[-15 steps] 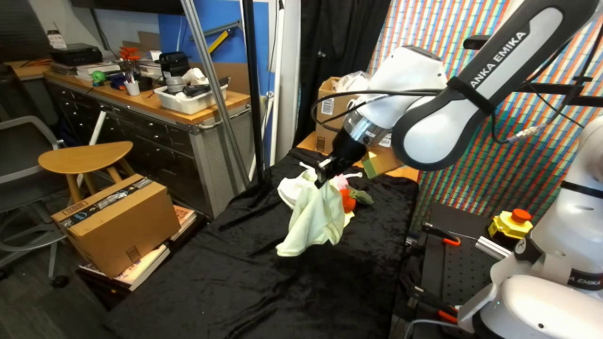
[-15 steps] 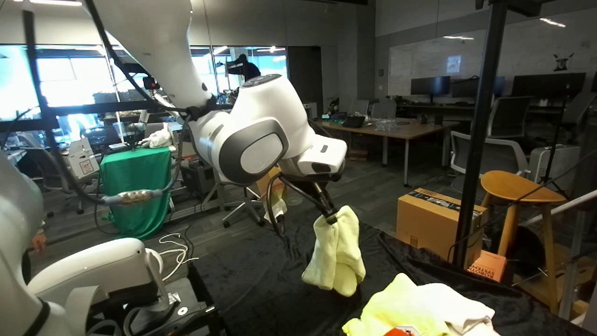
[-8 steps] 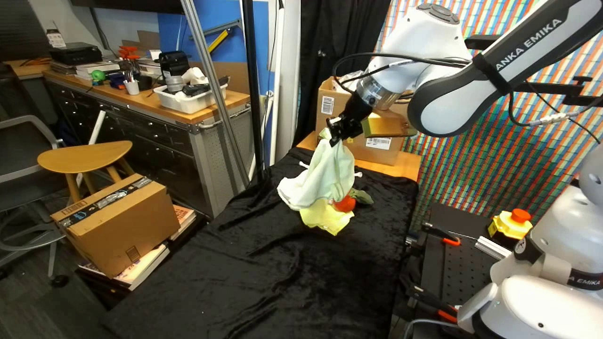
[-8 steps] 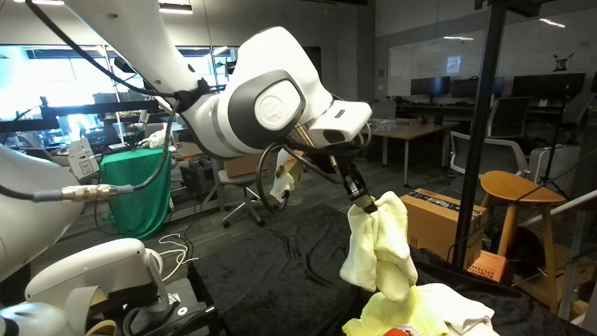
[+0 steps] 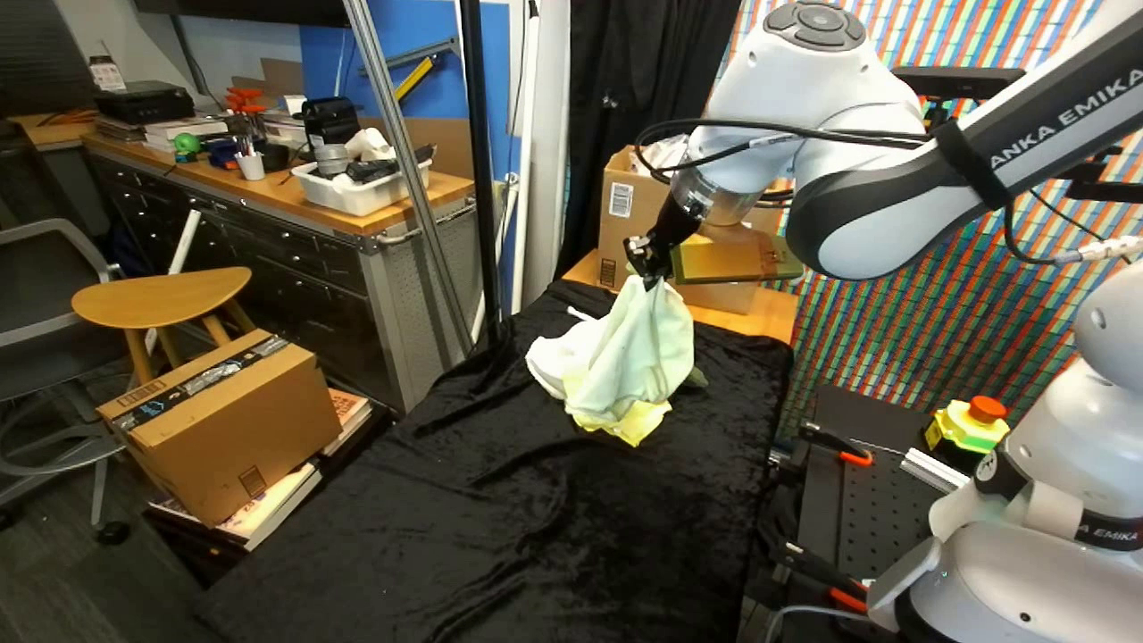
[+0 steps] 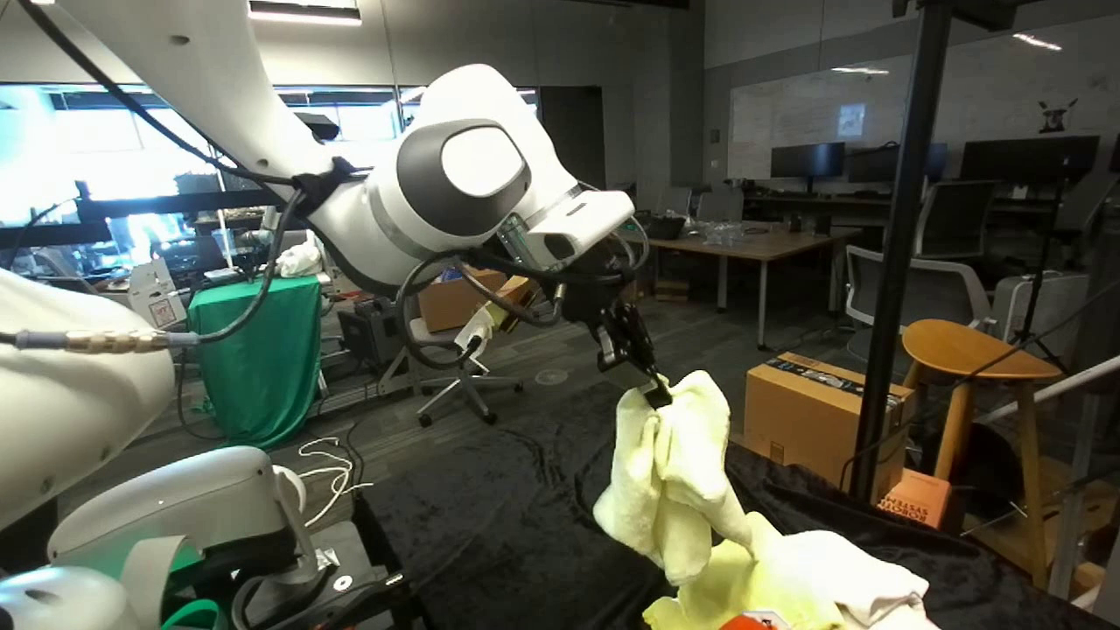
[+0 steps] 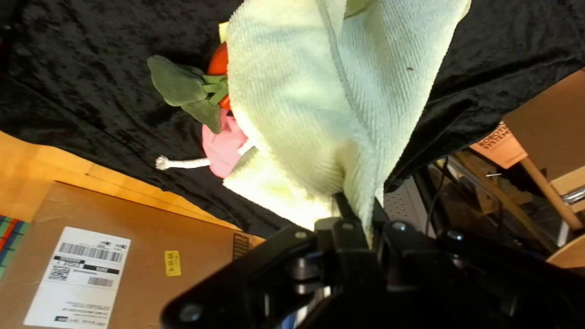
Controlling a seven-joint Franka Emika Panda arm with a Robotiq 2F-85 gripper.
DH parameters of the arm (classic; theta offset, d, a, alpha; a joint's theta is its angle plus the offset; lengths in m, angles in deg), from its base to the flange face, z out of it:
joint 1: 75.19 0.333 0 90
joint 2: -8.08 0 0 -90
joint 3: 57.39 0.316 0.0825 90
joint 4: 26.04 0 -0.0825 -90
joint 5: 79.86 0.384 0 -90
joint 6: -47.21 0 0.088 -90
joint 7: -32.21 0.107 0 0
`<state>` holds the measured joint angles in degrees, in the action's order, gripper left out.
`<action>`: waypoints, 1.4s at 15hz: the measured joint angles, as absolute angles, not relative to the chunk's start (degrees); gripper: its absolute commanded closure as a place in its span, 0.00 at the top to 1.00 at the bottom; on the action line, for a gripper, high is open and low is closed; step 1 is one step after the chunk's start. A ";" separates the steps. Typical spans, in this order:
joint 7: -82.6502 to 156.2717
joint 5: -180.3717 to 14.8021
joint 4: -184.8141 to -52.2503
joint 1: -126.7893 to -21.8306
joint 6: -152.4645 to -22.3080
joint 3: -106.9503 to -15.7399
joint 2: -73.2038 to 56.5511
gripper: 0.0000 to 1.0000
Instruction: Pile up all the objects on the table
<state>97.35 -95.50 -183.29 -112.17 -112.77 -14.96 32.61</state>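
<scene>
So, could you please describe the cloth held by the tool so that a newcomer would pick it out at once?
Start at the table with the black top, then look up to the tool. The pale yellow-green cloth hangs from its grip. Unlike the brighter yellow cloth and the white cloth lying below, it is gripped and held up.

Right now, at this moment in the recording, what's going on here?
The robot's gripper is shut on a pale yellow cloth, pinched near its top. The cloth seems to hang over other soft things lying together on the black-covered table: a brighter yellow cloth, a white cloth, a red item with green leaves and a pink item. Whether its lower end touches them is hard to tell; it has not yet been let go.
</scene>
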 measured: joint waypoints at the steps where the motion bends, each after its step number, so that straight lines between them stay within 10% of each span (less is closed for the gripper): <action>1: 99.26 -95.59 -183.26 -113.42 -111.60 -13.35 33.26 0.07; 12: 115.59 -103.15 -178.18 -135.34 -109.44 3.75 34.53 0.08; 13: 116.79 -103.57 -177.28 -137.87 -109.40 5.59 34.50 0.33; 21: 119.17 -104.49 -172.33 -155.15 -109.06 21.02 34.14 0.82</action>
